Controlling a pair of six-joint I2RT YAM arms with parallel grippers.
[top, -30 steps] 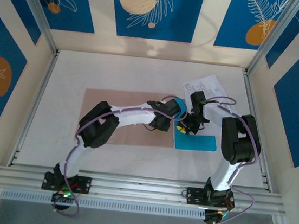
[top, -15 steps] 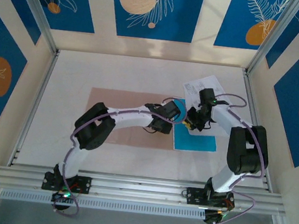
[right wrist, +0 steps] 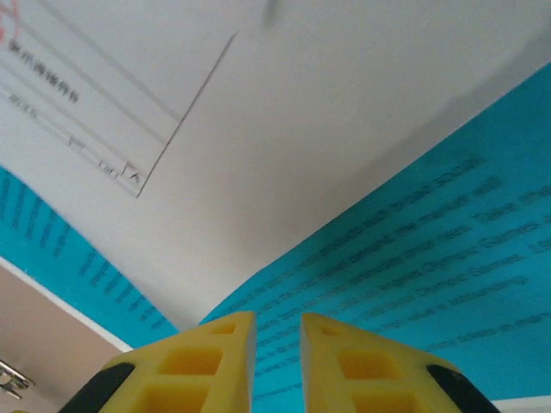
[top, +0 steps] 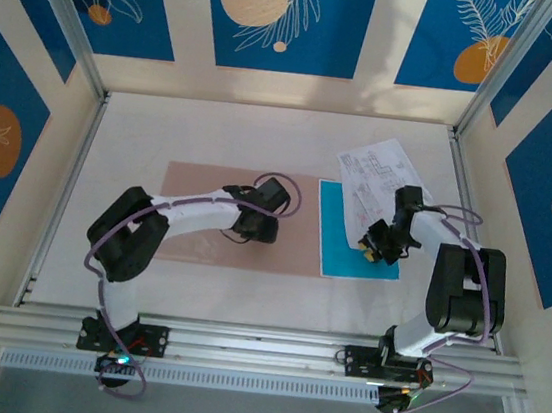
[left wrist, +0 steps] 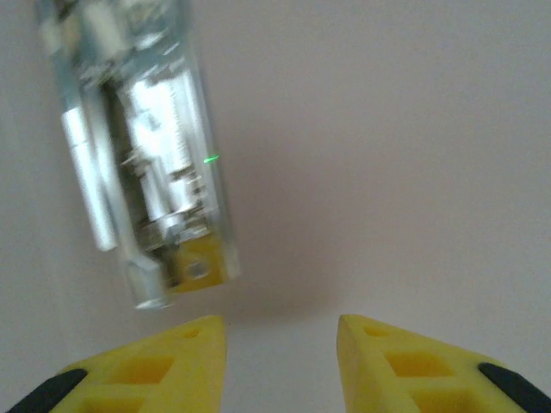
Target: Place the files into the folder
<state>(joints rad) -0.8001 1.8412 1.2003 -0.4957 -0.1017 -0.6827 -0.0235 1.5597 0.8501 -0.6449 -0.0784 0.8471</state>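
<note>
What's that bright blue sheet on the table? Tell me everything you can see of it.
The cyan sheet is thin rectangular paper, printed with faint lines of darker text. It lies flat on the table, just right of the tan folder, their edges meeting or slightly overlapping. A white printed sheet covers its far right corner. The right gripper sits over its right side, fingers nearly together; whether it pinches the paper is unclear.

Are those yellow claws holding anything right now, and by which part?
Left claw: open over the folder, holding nothing. Right claw: nearly closed at the white sheet's corner; whether it grips cannot be told.
</note>
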